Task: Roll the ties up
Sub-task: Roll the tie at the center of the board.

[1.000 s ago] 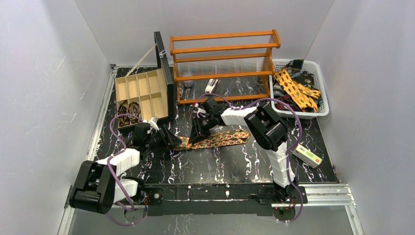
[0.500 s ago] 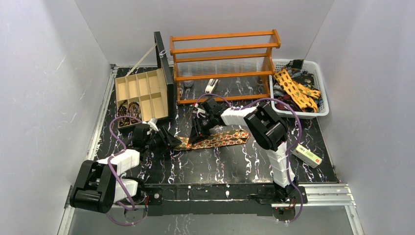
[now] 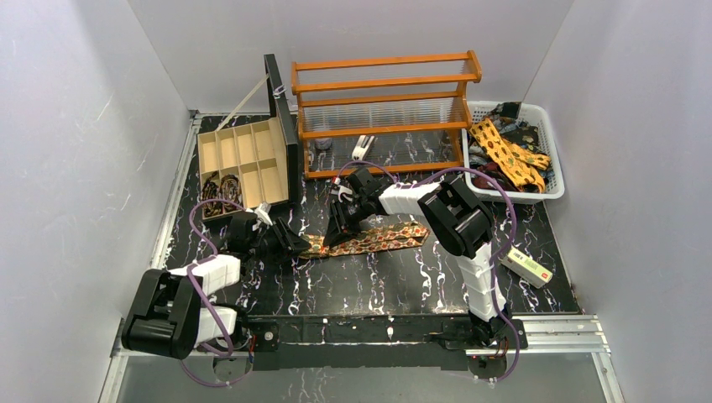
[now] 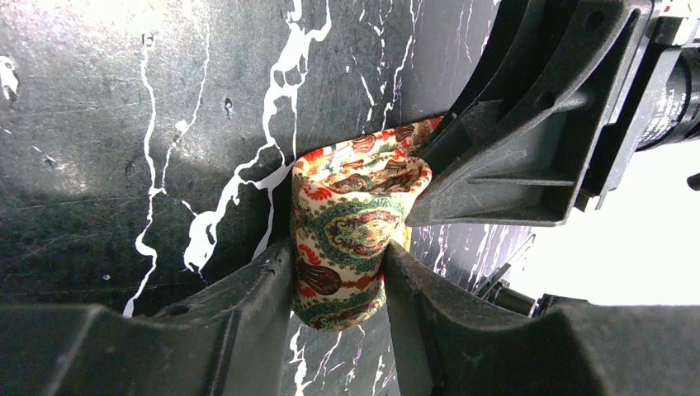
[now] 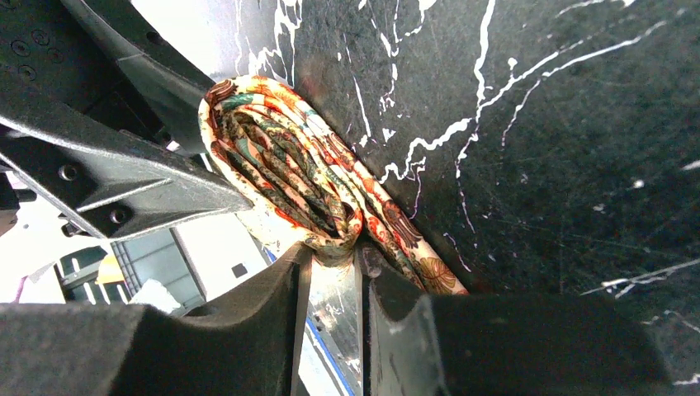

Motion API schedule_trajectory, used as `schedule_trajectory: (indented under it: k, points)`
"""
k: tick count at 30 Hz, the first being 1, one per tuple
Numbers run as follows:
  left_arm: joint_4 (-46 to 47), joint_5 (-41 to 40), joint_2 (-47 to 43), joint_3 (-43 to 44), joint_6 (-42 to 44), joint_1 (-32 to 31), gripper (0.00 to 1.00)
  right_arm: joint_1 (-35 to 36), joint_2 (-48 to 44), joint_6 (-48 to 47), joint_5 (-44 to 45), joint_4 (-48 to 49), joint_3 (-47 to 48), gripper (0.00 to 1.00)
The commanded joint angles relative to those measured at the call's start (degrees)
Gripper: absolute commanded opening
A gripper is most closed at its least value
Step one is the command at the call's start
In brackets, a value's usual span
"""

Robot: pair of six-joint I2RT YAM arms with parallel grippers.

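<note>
Tie (image 3: 378, 238) is lying on the table (image 3: 378, 285), coiled at its left end, left gripper (image 4: 338, 276) squeezing the coil's sides, right gripper (image 5: 333, 252) nipping its inner fold; best rolling with edges aligned and tension firm.

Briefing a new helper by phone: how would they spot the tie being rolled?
Start at the orange wooden rack at the back of the black marble table. Just in front lies one tie stretched flat, unlike the heap in the white basket or the coils in the wooden box.
</note>
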Motion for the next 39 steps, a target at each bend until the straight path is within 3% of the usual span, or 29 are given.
schedule_trajectory:
  k: [1,7,12,24,34,39]
  points:
    - [1.6,2.3,1.1,0.6,0.2,0.3,0.39,-0.3,2.1,-1.9,3.2,-3.3,0.8,0.35]
    - [0.0,1.1,0.8,2.3,-0.7,0.3,0.22,-0.3,2.0,-2.5,2.5,-3.3,1.3,0.36]
    - [-2.7,-1.0,-2.1,4.2,-2.8,0.3,0.14,-0.3,1.6,-2.0,2.3,-3.1,1.3,0.38]
    - [-11.5,-6.2,-4.8,5.2,0.3,0.2,0.07,-0.3,-6.3,-2.9,4.4,-3.5,2.5,0.49]
    - [-22.5,-13.6,-10.7,8.2,2.1,-0.2,0.06,-0.2,-9.3,-8.2,21.2,-9.0,-0.9,0.4]
    - [-25.5,-16.2,-11.3,9.6,2.9,-0.3,0.07,0.5,-7.1,-8.8,21.8,-10.5,-1.4,0.38]
